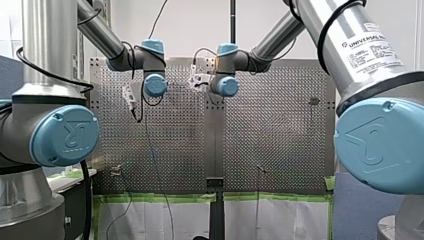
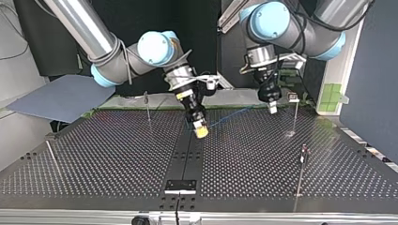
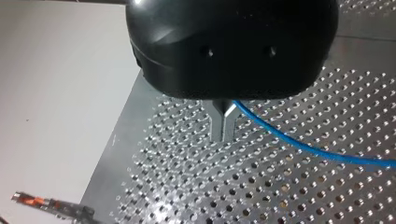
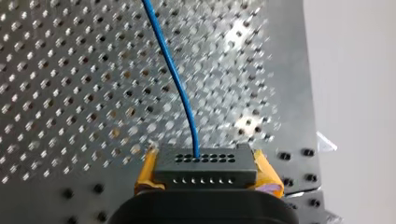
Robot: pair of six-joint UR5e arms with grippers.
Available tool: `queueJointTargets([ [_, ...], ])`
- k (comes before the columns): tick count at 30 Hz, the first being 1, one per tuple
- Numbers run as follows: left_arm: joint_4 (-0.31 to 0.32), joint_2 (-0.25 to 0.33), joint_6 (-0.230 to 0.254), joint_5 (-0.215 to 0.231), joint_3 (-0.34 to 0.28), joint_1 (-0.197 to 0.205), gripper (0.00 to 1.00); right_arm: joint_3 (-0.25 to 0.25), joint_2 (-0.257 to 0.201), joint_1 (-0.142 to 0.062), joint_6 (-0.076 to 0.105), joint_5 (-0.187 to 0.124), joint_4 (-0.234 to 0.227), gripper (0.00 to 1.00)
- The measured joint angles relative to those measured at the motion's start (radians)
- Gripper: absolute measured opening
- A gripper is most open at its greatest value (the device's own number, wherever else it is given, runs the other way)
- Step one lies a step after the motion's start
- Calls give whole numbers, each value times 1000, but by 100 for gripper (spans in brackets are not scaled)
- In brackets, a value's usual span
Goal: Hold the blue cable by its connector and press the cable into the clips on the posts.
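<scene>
**Held in two places, stretched in the air**

Clamping with the yellow pads of my right gripper (image 4: 205, 176) a dark grey rectangular connector (image 4: 219, 163) with rows of small round holes. Coming out of one hole, a thin, smooth blue cable (image 4: 175, 79), slightly bent, running ahead over the perforated metal table (image 4: 56, 93). Farther along, pinched between the metal fingers (image 3: 217, 123) of my black left gripper (image 3: 223, 136), pressed together. In the top view, spanning the gap between both grippers, over the far part of the table.
</scene>
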Motion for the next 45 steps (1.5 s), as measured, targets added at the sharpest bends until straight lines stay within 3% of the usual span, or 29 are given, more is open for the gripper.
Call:
queueJointTargets([
  [10,-22,10,-45,48,27,61,0,-64,21,25,0,2,21,2],
  [26,-57,117,-67,181,33,195,0,-134,32,55,3,11,32,2],
  [38,-68,115,-92,264,72,292,0,-165,34,63,6,12,33,2],
  [45,-93,96,-100,293,129,318,0,-177,34,64,6,12,33,2],
])
